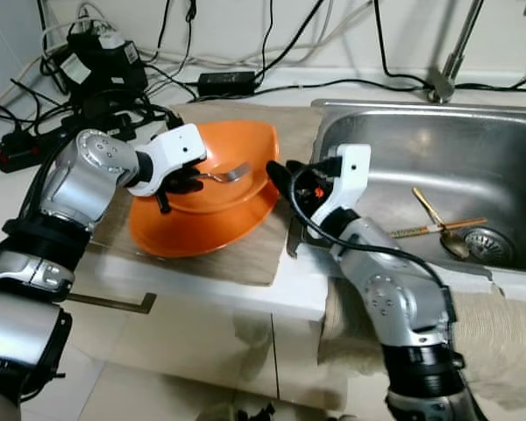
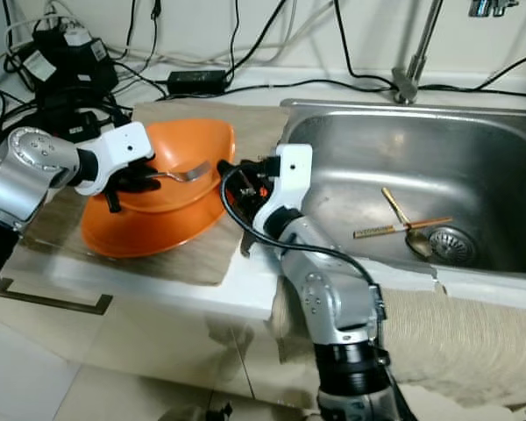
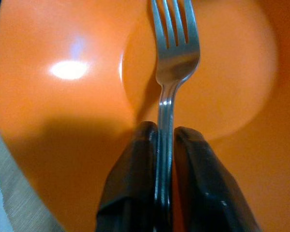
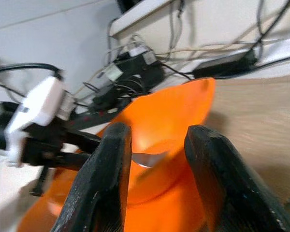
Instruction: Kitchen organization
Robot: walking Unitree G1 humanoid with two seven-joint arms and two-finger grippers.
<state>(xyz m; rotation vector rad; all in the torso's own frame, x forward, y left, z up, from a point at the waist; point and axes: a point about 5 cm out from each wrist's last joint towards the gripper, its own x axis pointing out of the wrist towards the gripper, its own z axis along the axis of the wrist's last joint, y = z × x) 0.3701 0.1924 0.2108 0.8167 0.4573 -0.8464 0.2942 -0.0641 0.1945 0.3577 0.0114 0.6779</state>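
Fork (image 3: 175,58) is pinched by its handle in our left gripper (image 1: 186,182), over the orange bowl (image 1: 237,189); our right gripper (image 4: 157,159) waits spread at the bowl's right. Sink (image 1: 403,140) still holds cutlery, so much remains.

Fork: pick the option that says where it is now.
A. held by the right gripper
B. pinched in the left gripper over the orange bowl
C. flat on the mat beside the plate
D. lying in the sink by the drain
B: the left gripper is shut on the fork handle, tines out over the orange bowl; the right gripper stands open beside the bowl, holding nothing.
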